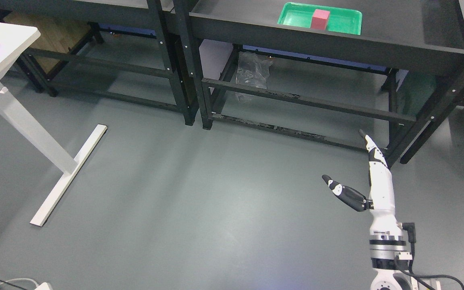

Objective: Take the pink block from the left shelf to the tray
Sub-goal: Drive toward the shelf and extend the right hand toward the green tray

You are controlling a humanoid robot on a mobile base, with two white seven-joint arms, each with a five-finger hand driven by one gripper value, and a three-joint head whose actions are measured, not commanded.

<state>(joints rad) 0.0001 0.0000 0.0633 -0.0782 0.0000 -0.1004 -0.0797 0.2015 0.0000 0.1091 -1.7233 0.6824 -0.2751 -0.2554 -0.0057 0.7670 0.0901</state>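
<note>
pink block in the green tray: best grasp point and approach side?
Judging by this view, grip the upright pink rectangular block across its two side faces near the top, coming from above and the front. It stands taller than the shallow green plastic tray's rim, so the upper part is exposed, with bare tray floor on both sides. The open right hand hangs well below the black shelf.

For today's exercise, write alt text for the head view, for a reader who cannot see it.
A pink block stands in a green tray on a black shelf. Below, the open right robot hand is raised over grey floor; a white table stands left.
</note>
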